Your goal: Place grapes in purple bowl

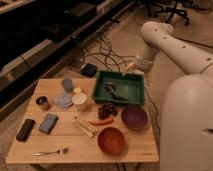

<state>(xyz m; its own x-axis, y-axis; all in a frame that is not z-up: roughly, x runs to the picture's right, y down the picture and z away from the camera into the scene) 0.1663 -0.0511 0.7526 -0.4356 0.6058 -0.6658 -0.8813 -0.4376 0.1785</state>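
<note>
Small, dark, round-berried bunch of grapes (106,109) just in front of tray (131,89). Purple bowl (134,117) off tray's front right corner. Chili (101,121) and orange bowl (111,140) farther front. Gripper (130,67) over tray's far right corner, spread wide, empty.

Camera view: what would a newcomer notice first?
The big white arm fills the right side, its gripper hanging with jaws open over the far edge of the green tray. On the wooden table, the dark grapes lie just in front of the tray, left of the empty purple bowl, with an orange bowl nearer the front edge.
</note>
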